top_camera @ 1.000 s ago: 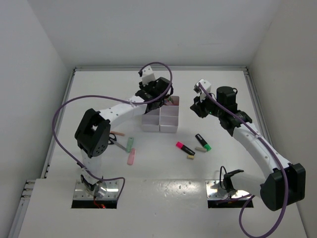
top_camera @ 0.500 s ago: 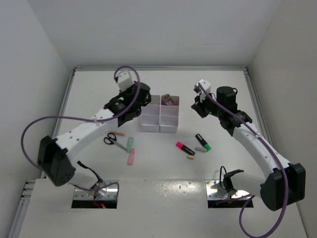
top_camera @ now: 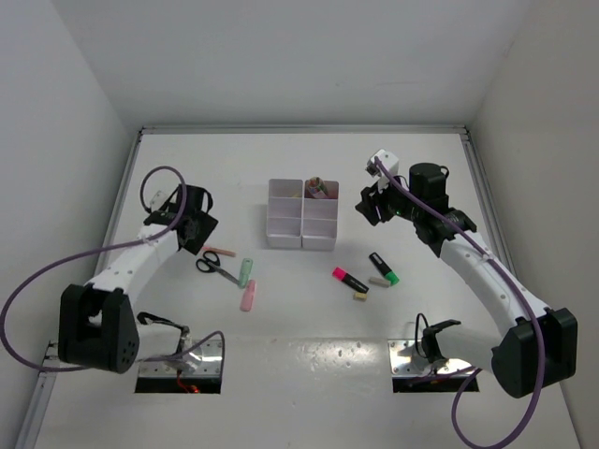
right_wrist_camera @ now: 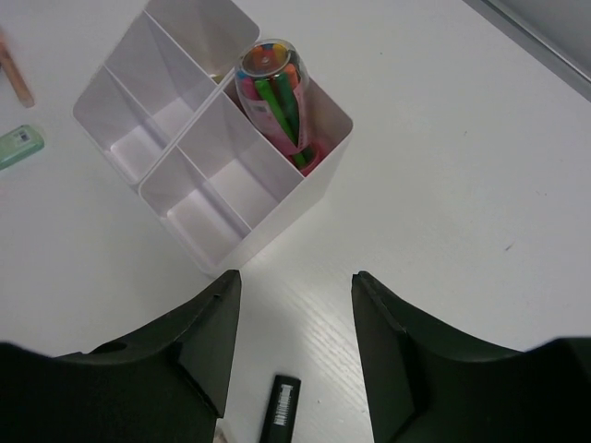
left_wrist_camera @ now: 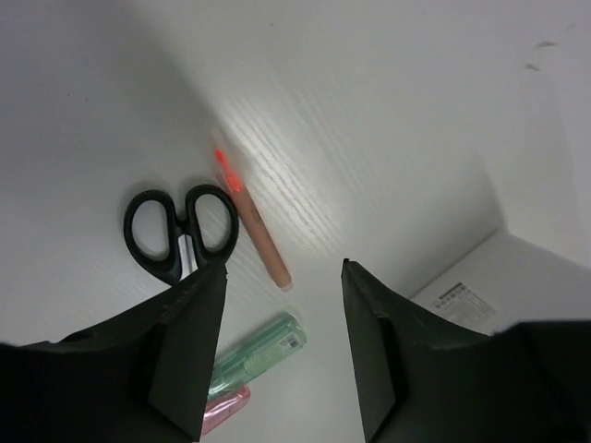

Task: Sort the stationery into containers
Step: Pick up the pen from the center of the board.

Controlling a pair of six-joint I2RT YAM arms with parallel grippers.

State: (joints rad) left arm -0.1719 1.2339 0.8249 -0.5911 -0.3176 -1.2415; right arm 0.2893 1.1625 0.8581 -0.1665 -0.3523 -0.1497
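The white six-compartment tray (top_camera: 285, 239) stands mid-table; its far right compartment holds a clear tube (top_camera: 318, 188) of coloured items, also in the right wrist view (right_wrist_camera: 275, 100). Black scissors (top_camera: 215, 265), an orange pencil (top_camera: 221, 251), a green stick (top_camera: 245, 271) and a pink stick (top_camera: 248, 296) lie left of the tray. My left gripper (top_camera: 200, 234) is open and empty above them; its view shows the scissors (left_wrist_camera: 180, 231), pencil (left_wrist_camera: 255, 223) and green stick (left_wrist_camera: 259, 348). My right gripper (top_camera: 367, 208) is open and empty, right of the tray (right_wrist_camera: 305, 198).
A pink highlighter (top_camera: 349, 279), a black-and-green highlighter (top_camera: 383, 267), a grey stick (top_camera: 377, 281) and a beige eraser (top_camera: 359, 296) lie in front of the tray's right side. The black highlighter end (right_wrist_camera: 280, 411) shows below my right gripper. White walls enclose the table.
My left arm has swung from over the tray out to the left, above the scissors. The clear tube now shows in the far right compartment. The right arm has hardly moved.
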